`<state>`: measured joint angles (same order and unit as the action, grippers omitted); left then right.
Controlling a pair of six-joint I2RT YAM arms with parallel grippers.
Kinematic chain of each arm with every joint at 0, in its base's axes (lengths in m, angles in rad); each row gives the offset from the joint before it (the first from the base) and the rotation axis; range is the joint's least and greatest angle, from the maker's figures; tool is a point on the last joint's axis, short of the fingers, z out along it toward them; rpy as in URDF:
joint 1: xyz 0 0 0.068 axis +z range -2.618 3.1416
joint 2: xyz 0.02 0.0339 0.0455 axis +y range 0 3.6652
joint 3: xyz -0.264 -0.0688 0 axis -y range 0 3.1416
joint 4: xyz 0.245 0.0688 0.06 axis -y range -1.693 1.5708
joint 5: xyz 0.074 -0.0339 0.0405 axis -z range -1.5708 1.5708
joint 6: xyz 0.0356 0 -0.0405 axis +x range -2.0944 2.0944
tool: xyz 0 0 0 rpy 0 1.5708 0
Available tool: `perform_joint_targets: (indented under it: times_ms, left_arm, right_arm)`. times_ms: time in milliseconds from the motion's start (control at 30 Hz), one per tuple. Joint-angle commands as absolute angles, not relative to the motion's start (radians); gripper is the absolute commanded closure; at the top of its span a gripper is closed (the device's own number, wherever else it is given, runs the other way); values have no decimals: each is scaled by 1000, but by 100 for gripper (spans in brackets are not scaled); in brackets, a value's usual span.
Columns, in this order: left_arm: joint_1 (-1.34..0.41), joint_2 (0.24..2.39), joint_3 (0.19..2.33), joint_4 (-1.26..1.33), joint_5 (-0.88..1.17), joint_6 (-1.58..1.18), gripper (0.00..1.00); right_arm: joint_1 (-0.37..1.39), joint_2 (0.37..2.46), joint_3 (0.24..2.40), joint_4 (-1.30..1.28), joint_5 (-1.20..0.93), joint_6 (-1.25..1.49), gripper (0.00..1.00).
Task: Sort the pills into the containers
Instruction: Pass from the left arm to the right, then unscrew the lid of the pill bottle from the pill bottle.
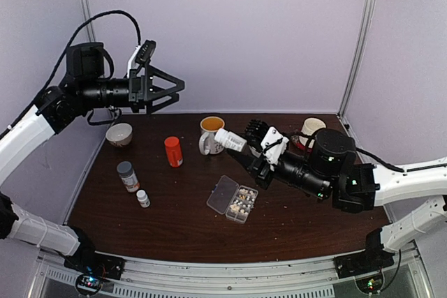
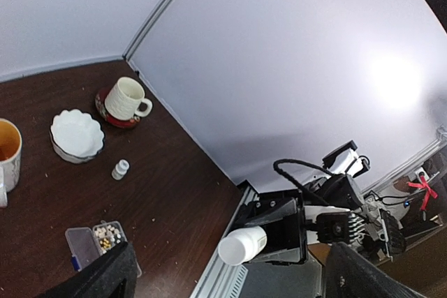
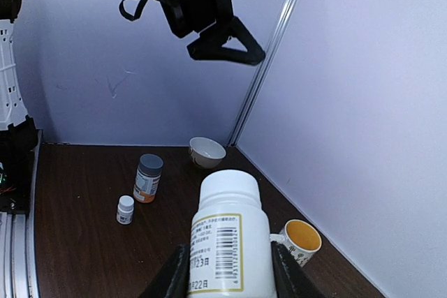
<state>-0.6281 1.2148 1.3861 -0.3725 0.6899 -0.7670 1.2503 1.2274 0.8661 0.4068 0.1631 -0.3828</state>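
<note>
Right wrist view: my right gripper clamps a white bottle. My left gripper hangs high above the table, jaws wide, empty.

A lab booth: plain panel walls, metal posts.

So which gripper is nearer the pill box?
Right. The right gripper, holding a white bottle, hovers just behind the pill box; the left gripper hangs open, high at back left.
</note>
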Motion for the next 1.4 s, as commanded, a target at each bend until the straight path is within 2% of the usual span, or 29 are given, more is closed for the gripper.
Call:
perform_joint_targets:
  times_ms: [0, 133, 300, 400, 467, 533, 667, 767, 967, 1267, 1367]
  left_arm:
    - [-618, 1127, 1462, -286, 586, -675, 2]
    - [-617, 1006, 1441, -205, 464, -613, 2]
    - [-617, 779, 1223, 57, 232, -728, 2]
    - [-617, 758, 1205, 121, 227, -714, 2]
    - [-617, 776, 1242, 149, 338, -653, 3]
    - [-617, 778, 1205, 317, 519, -643, 2]
    - [-617, 783, 1175, 494, 556, -702, 3]
    - [-617, 819, 1171, 636, 669, -726, 2]
    - [-617, 883, 1022, 1221, 705, -854, 2]
    - [-619, 964, 1090, 1230, 901, -723, 3]
    - [-659, 1027, 1172, 1239, 1050, -703, 2]
  right_arm:
    - [1239, 1155, 783, 468, 171, -235, 88]
    - [1230, 1110, 692, 504, 198, -177, 88]
    - [1220, 1024, 582, 565, 281, -130, 89]
    - [1215, 944, 531, 565, 324, -128, 89]
    - [1210, 879, 510, 540, 358, -131, 90]
    - [1207, 817, 490, 508, 377, -136, 91]
    - [1202, 692, 455, 439, 418, -148, 91]
    - [1199, 613, 428, 393, 448, -147, 91]
    - [1197, 554, 401, 323, 479, -108, 91]
    - [1181, 563, 379, 313, 509, -88, 91]
    - [1161, 570, 376, 310, 505, -81, 90]
